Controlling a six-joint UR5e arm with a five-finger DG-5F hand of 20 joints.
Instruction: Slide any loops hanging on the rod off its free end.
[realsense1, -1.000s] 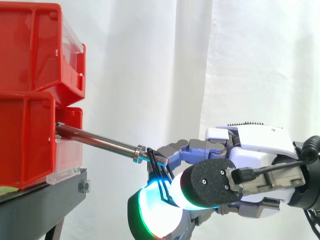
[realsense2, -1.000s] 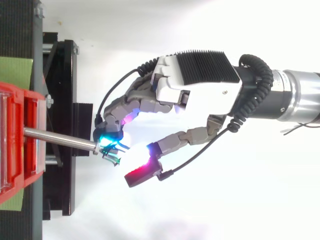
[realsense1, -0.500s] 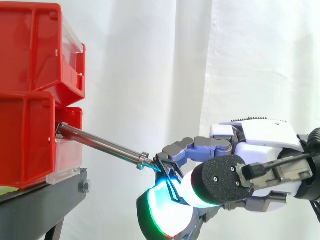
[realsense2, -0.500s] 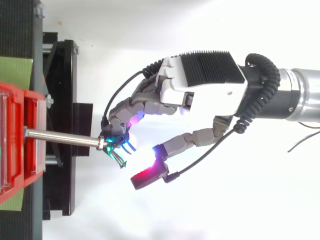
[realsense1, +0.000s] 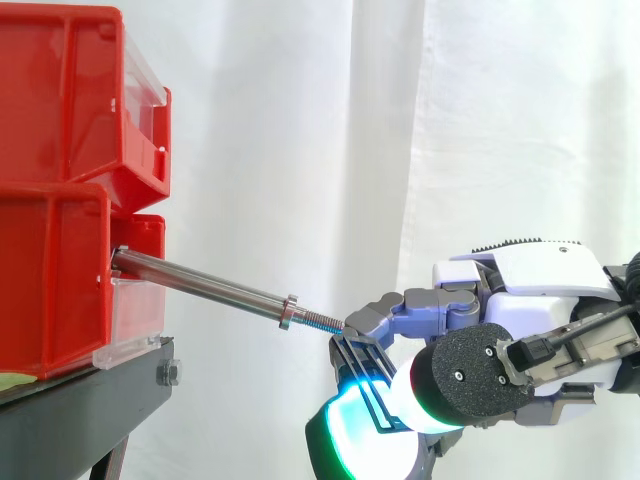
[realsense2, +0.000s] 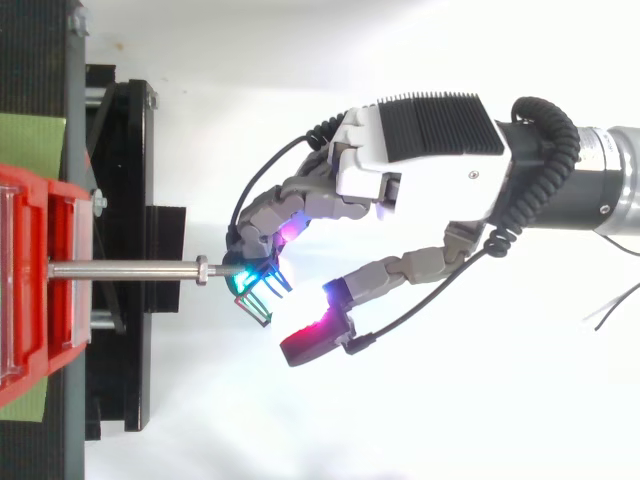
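White curtain bkgd; centre frame, hand (realsense2: 420, 170) w/ fingers curled, hooking loops (realsense2: 258, 300) at rod (realsense1: 200, 284) tip.

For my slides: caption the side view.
Hand holds dark loops at the threaded free end of the rod jutting from red bins.
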